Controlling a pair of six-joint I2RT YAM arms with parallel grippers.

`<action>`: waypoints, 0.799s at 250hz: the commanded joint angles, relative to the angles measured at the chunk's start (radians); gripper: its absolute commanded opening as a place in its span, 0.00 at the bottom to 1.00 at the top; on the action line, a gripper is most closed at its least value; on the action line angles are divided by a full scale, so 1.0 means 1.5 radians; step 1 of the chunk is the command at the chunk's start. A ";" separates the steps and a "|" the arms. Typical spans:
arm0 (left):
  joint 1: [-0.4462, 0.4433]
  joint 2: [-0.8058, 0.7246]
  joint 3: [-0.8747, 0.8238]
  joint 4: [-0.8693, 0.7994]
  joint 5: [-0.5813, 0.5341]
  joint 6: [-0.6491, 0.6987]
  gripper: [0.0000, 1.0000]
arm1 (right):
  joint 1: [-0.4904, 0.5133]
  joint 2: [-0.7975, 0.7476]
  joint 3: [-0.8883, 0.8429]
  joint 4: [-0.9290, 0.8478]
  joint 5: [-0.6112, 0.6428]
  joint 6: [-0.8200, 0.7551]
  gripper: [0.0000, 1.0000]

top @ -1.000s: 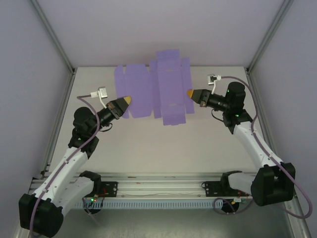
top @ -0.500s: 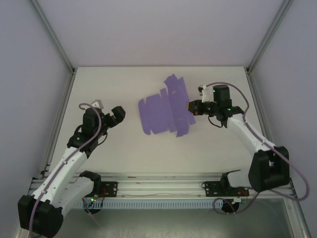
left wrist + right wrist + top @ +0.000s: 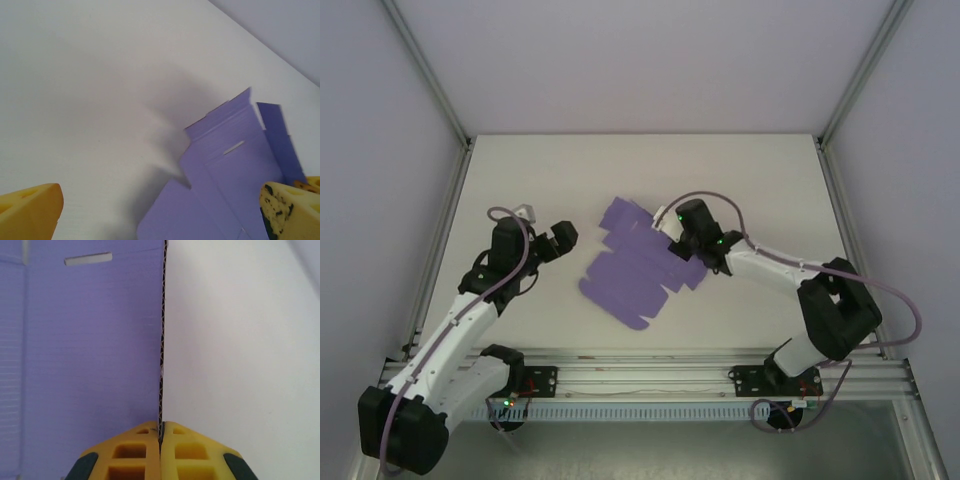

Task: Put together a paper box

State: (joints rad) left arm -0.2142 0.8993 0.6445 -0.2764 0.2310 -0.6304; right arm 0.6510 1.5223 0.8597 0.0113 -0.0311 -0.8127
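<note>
top view: the paper box (image 3: 638, 272) is an unfolded purple die-cut sheet, spread at the centre of the white table (image 3: 770, 170), its long run skewed from upper left to lower right. the right hand (image 3: 676, 232) is at the sheet's upper right edge. right wrist view: its yellow fingers (image 3: 192, 450) are clamped together on the edge of a card panel, seen edge-on running up the middle of the frame; a purple face with a narrow slot lies in the left half. the left hand (image 3: 560, 238) is left of the sheet, apart from it, spread wide and holding nothing. left wrist view: its fingertips (image 3: 30, 212) sit in the two lower corners, the sheet at lower right.
</note>
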 commanded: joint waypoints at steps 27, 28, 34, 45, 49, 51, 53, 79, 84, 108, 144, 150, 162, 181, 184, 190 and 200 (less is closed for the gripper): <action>0.001 0.060 0.041 0.082 0.106 -0.025 1.00 | 0.069 0.036 -0.065 0.294 0.092 -0.282 0.00; 0.001 0.062 0.042 0.083 0.108 -0.025 1.00 | 0.070 0.037 -0.064 0.294 0.093 -0.283 0.00; 0.002 0.071 0.049 0.088 0.121 -0.027 1.00 | 0.076 0.043 -0.061 0.295 0.095 -0.290 0.00; 0.002 0.087 0.062 0.102 0.151 -0.029 1.00 | 0.086 0.050 -0.058 0.299 0.099 -0.298 0.00; 0.001 0.092 0.065 0.109 0.163 -0.031 1.00 | 0.088 0.053 -0.058 0.299 0.099 -0.302 0.00; 0.000 0.095 0.068 0.112 0.169 -0.031 1.00 | 0.090 0.054 -0.058 0.301 0.099 -0.304 0.00; 0.001 0.097 0.072 0.115 0.174 -0.032 1.00 | 0.091 0.054 -0.059 0.303 0.099 -0.306 0.00; 0.000 0.133 0.100 0.152 0.235 -0.039 1.00 | 0.107 0.060 -0.068 0.332 0.102 -0.317 0.00; -0.001 0.141 0.107 0.157 0.245 -0.039 1.00 | 0.108 0.059 -0.069 0.336 0.101 -0.321 0.00; -0.007 0.182 0.132 0.176 0.263 -0.028 1.00 | 0.113 0.049 -0.075 0.335 0.096 -0.315 0.00; -0.019 0.270 0.196 0.154 0.301 -0.007 1.00 | 0.119 0.030 -0.086 0.330 0.084 -0.306 0.00; -0.024 0.282 0.206 0.151 0.307 0.000 1.00 | 0.120 0.027 -0.086 0.328 0.087 -0.303 0.00; -0.031 0.302 0.222 0.150 0.319 0.017 1.00 | 0.121 0.025 -0.085 0.331 0.094 -0.297 0.00; -0.038 0.330 0.247 0.131 0.327 0.036 1.00 | 0.122 0.019 -0.087 0.334 0.100 -0.293 0.00; -0.039 0.334 0.251 0.124 0.327 0.039 1.00 | 0.122 0.019 -0.087 0.333 0.100 -0.294 0.00; -0.039 0.341 0.260 0.108 0.323 0.042 1.00 | 0.122 0.017 -0.089 0.334 0.100 -0.294 0.00; -0.041 0.355 0.269 0.087 0.321 0.046 1.00 | 0.122 0.016 -0.090 0.338 0.102 -0.292 0.00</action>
State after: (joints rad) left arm -0.2642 1.3960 0.9817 -0.0784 0.6735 -0.6209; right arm 0.8261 1.5822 0.7406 0.4732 0.0929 -1.2617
